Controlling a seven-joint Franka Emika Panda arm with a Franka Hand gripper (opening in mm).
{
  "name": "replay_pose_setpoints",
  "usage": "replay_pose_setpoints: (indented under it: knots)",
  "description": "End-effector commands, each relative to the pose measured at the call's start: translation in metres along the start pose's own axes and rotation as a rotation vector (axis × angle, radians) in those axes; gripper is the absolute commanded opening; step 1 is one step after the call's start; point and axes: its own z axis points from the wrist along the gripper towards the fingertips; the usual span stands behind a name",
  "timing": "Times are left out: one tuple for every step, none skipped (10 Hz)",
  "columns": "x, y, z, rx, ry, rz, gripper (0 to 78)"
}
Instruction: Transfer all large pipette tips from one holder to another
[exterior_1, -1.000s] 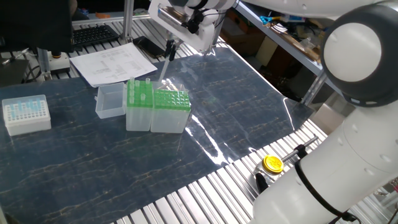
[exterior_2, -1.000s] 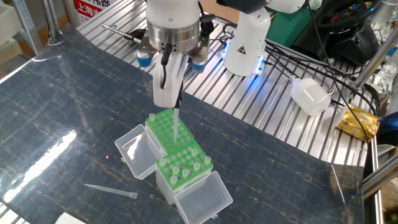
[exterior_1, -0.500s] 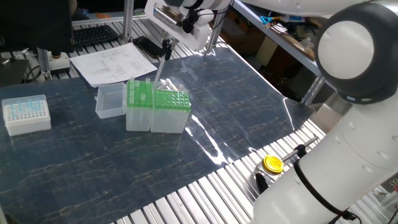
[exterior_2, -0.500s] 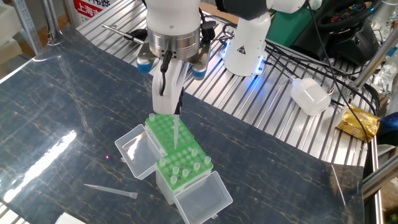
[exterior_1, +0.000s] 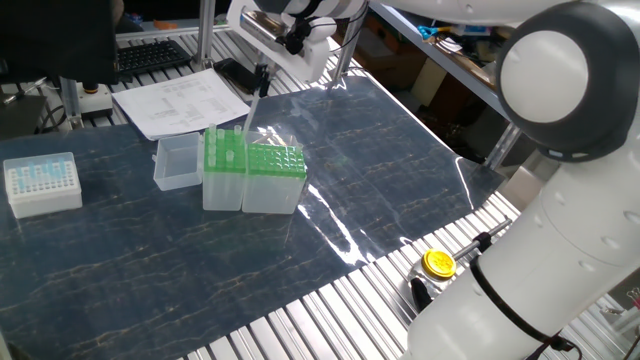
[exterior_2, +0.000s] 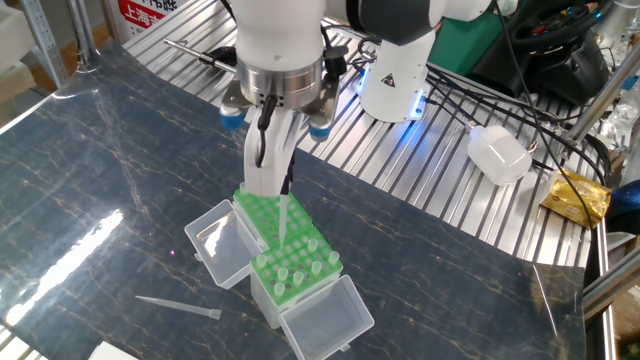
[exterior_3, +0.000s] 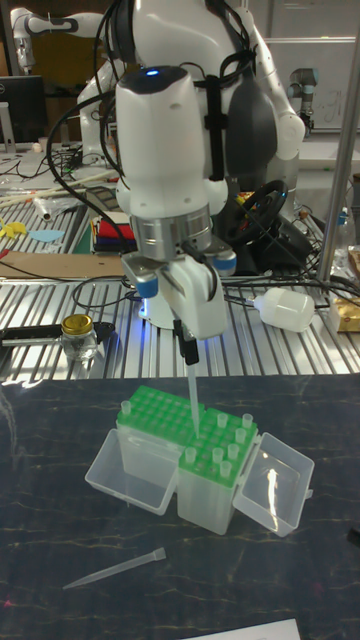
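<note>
Your gripper (exterior_3: 188, 352) has its jaws pinched nearly together on the wide upper end of 1 of the large pipette tips (exterior_3: 193, 395), so the tip hangs straight down, narrow end lowest. That vertical hold looks deliberate: a tip carried plumb can drop into a round hole without scraping the rim.

In the tall fixed view the tip's point reaches down to the green tops, roughly at the seam where the 2 boxes touch. The wider holder (exterior_3: 150, 413), with its flat green grid, lies at about 9 o'clock from the tip. The narrower, taller rack (exterior_3: 222, 447) lies at about 4 o'clock and already carries several whitish collars standing in its holes. From the other fixed view the same tip (exterior_2: 281, 218) reaches down to the green grid (exterior_2: 268, 213), with the filled rack (exterior_2: 297, 267) toward 5 o'clock.

You are mid-carry, I judge: the tip is out of its hole and not yet seated. The boxes stand pressed together, which keeps the trip short.

1 loose tip (exterior_3: 113, 569) lies flat on the dark table (exterior_3: 40, 480) at 7 o'clock from the boxes, well apart from them. It cannot be gripped the same way lying down, so treat it as a separate pick. I can see only 1 tip remaining in the wider holder.
</note>
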Motion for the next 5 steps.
replay_pose_setpoints:
  knots:
    - [-0.0007, 0.0036, 0.0004, 0.000, -0.005, -0.009, 1.2]
    - [-0.0005, 0.0035, 0.0005, 0.003, -0.009, -0.014, 1.2]
    - [-0.0004, 0.0034, 0.0006, 0.003, -0.008, -0.014, 1.2]
    - [0.0010, 0.0024, 0.0016, 0.008, -0.014, -0.016, 1.2]
    - [0.0010, 0.0024, 0.0016, 0.008, -0.014, -0.016, 1.2]
